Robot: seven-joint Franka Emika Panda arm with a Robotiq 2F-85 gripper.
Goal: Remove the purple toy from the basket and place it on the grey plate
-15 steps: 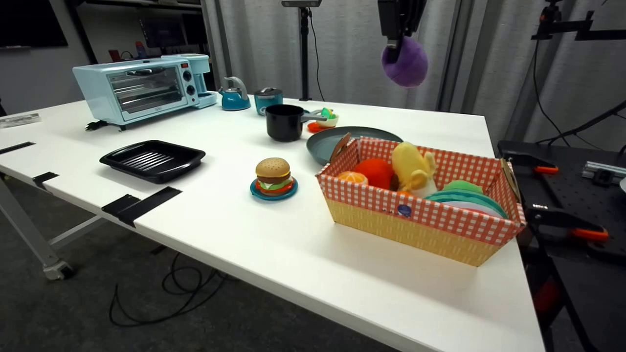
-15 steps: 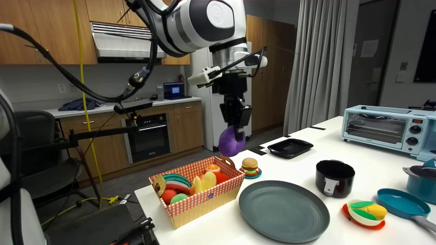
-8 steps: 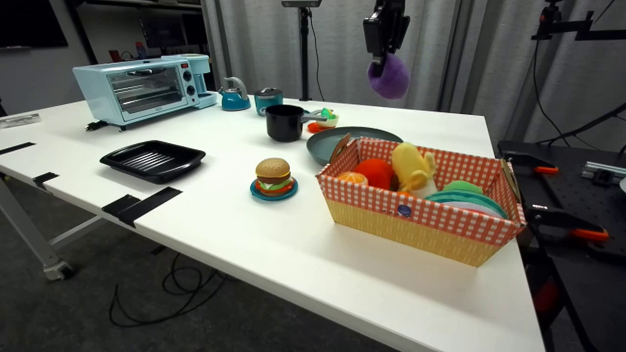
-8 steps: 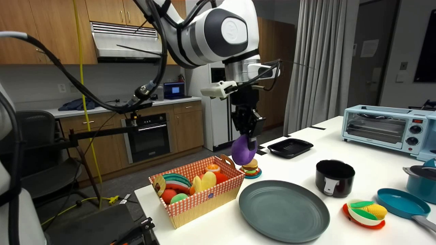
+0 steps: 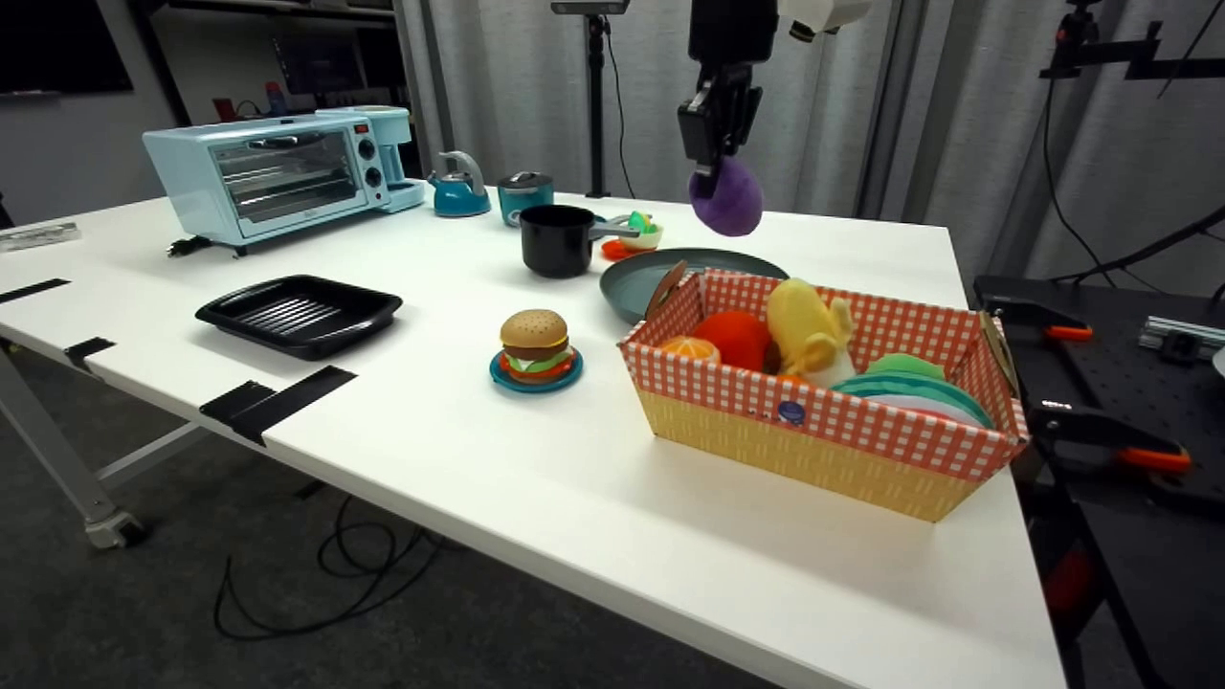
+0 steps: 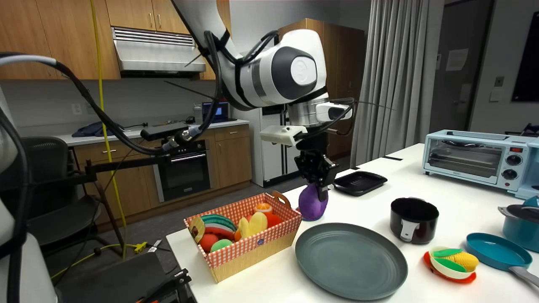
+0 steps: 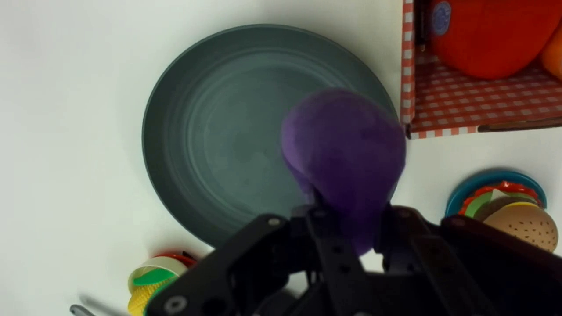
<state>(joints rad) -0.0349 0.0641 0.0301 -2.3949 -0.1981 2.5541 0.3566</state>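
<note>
Purple toy sits pinched from both sides in the gripper, and I can see it held up off the table. In the wrist view it covers the right part of the grey plate, which spans mid-frame. Just beside that plate, upper right, stands the basket with a red toy in it. A toy burger is at lower right, toy corn at lower left.
</note>
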